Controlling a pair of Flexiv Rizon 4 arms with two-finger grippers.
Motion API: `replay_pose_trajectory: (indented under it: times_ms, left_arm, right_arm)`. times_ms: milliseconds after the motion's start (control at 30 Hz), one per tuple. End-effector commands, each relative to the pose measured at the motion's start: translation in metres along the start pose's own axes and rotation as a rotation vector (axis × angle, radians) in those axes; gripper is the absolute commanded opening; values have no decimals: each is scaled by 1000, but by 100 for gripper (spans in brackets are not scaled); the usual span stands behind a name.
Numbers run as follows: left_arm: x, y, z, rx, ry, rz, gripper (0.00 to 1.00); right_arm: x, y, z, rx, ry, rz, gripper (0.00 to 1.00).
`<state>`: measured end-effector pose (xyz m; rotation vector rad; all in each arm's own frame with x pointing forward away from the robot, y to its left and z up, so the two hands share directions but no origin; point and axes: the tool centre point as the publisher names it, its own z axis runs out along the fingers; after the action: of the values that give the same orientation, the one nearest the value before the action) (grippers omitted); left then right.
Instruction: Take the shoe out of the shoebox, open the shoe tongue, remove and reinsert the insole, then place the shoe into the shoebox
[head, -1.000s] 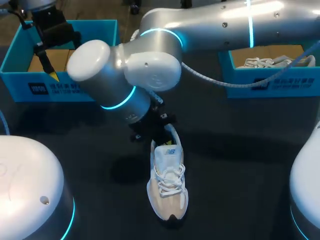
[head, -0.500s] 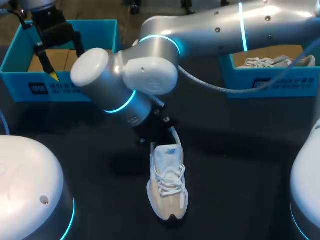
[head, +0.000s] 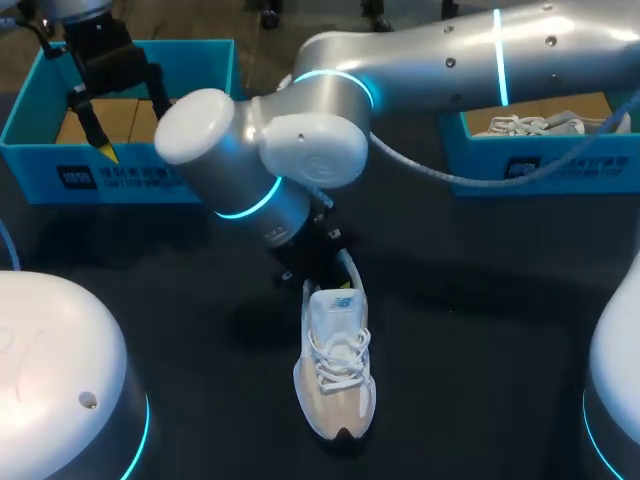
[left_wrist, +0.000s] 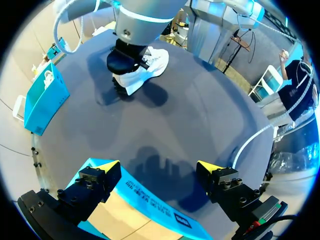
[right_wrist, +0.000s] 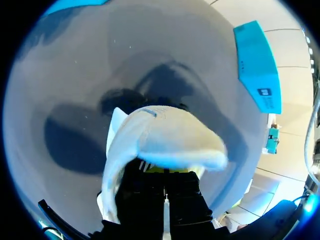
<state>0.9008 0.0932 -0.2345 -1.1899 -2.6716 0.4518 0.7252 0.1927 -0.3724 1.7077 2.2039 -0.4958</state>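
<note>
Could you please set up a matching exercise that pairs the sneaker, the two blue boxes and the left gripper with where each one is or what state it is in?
Column one:
1. white and beige lace-up sneaker
2. blue cardboard shoebox on the left
3. blue cardboard shoebox on the right
4. left gripper

Column two:
A. holds a second white shoe
B. lies on the dark table, out of any box
C. open, yellow tips wide apart
D. brown inside, no shoe showing

Pairs: 1-B, 2-D, 3-A, 4-C
</note>
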Motion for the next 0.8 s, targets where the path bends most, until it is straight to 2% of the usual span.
replay_pose_trajectory:
  times_ms: [33,267,333,400,567,800]
  left_arm:
    - [0,0,-1,-1,3,0,100]
    - [0,0,-1,-1,3,0,100]
    - [0,0,-1,-1,3,0,100]
    - [0,0,-1,-1,3,0,100]
    - [0,0,-1,-1,3,0,100]
    - [0,0,-1,-1,3,0,100]
  right_arm:
    - [-2,-3,-11,-34,-12,0,0]
    - [-1,7,13,-41,60,-19,0]
    - [1,10,24,5,90,-22,0]
    - [4,10,29,13,111,-24,0]
    - [12,4,11,18,80,-41,0]
    - [8,-11,-13,29,-18,-37,0]
